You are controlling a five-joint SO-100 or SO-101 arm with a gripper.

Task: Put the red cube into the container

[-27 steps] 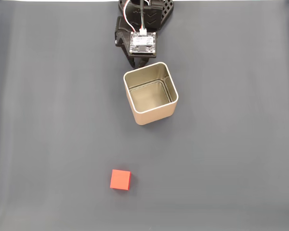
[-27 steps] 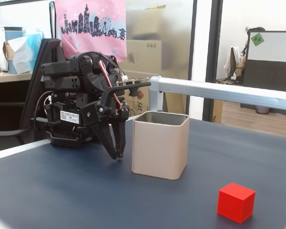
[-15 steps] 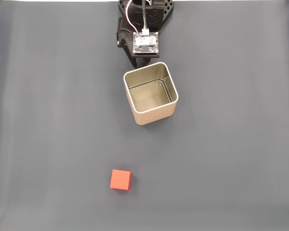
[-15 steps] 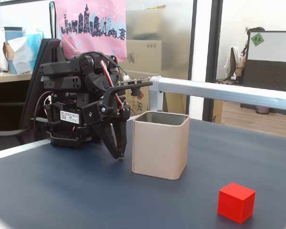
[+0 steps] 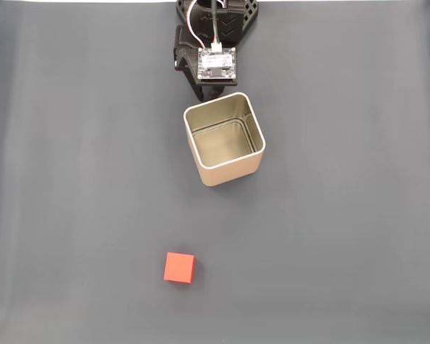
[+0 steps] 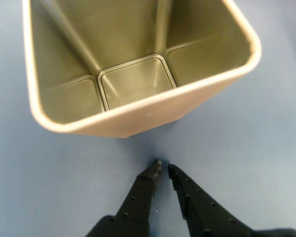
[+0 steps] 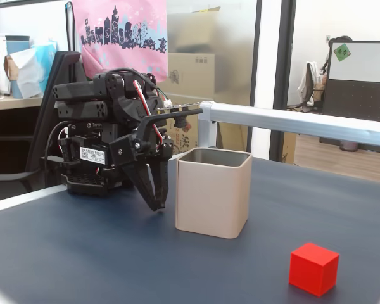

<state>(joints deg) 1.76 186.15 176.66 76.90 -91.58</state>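
Note:
The red cube (image 5: pixel 179 267) (image 7: pixel 313 268) lies alone on the dark mat, well away from the arm. The container (image 5: pixel 224 138) (image 7: pixel 213 192) (image 6: pixel 138 64), a pale gold square tin, stands upright and empty between the cube and the arm. My gripper (image 6: pixel 164 170) (image 7: pixel 159 204) hangs just behind the tin, tips pointing down a little above the mat. Its fingers are shut with nothing held, only a thin slit between the tips.
The folded black arm and its base (image 5: pixel 213 29) sit at the mat's far edge. A metal rail (image 7: pixel 291 123) crosses behind the table in the side fixed view. Open mat (image 5: pixel 330 236) surrounds the cube and tin.
The wrist has swung slightly, shifting the gripper a bit toward the tin. Cube and tin have not moved.

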